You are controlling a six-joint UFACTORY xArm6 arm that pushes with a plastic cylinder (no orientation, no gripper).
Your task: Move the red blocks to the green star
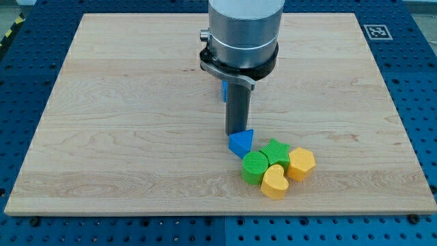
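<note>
My tip rests on the board just above the blue triangular block, touching or nearly touching its top edge. The green star lies right of and below that block. A green round block sits at the star's lower left. A yellow heart lies below the star and a yellow hexagon to its right, all packed together. No red block shows. A second blue block is mostly hidden behind the rod.
The wooden board lies on a blue perforated table. The arm's grey cylinder hangs over the board's upper middle. A fiducial marker sits beyond the board's upper right corner.
</note>
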